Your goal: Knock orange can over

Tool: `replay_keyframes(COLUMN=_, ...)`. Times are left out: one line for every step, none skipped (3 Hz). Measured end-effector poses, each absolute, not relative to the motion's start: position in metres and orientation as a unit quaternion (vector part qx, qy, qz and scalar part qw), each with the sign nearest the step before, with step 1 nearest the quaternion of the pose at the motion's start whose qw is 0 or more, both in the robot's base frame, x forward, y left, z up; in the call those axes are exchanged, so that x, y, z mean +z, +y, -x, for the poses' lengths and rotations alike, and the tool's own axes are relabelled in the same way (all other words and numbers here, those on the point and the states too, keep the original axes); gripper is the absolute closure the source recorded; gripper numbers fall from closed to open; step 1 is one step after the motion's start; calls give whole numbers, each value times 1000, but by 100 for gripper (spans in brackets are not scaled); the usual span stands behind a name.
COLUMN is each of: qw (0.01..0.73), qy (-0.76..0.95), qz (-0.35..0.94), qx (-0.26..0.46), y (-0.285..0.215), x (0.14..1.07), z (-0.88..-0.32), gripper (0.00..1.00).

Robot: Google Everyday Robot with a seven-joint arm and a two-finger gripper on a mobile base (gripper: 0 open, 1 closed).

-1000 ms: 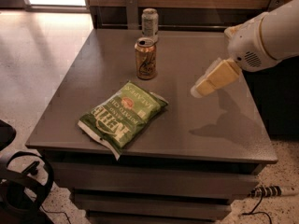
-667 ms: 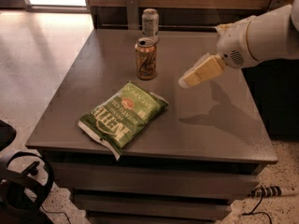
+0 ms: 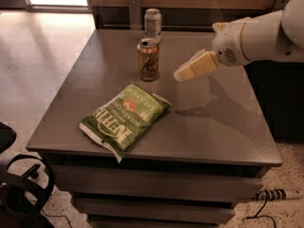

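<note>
The orange can point(image 3: 148, 60) stands upright on the grey table point(image 3: 223, 122), left of centre toward the back. It has an orange-gold body, dark script lettering and a silver top rim. My gripper point(image 3: 179, 75) reaches in from the right on a white arm, its cream-coloured fingers pointing left at the can. Its tip hangs just right of the can, at about the height of the can's top, a small gap apart from it. It holds nothing.
A silver-white can point(image 3: 152, 23) stands upright behind the orange can near the table's back edge. A green chip bag point(image 3: 124, 118) lies flat in front of the orange can. A wooden wall runs behind the table. Black equipment point(image 3: 19, 189) sits on the floor at lower left.
My gripper has moved left across the table toward the orange can and now sits close beside it. The cans and the chip bag have not moved.
</note>
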State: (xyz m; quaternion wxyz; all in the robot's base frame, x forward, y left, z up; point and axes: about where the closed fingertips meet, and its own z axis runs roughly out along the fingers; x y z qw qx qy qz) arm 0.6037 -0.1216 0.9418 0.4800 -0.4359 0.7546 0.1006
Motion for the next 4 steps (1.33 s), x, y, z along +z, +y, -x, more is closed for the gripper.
replay_keyframes(qw=483, qy=750, qz=438, qx=114, y=-115, x=940, z=-614, gripper=0)
replay_keyframes(qw=501, qy=734, qz=436, qx=141, y=-102, x=937, z=-636, gripper=0)
replay_keyframes(qw=518, qy=720, qz=431, qx=164, y=-90, x=933, z=-654, gripper=0)
replay_keyframes(qw=537, qy=704, qz=424, qx=188, y=-79, x=926, z=-669, gripper=0)
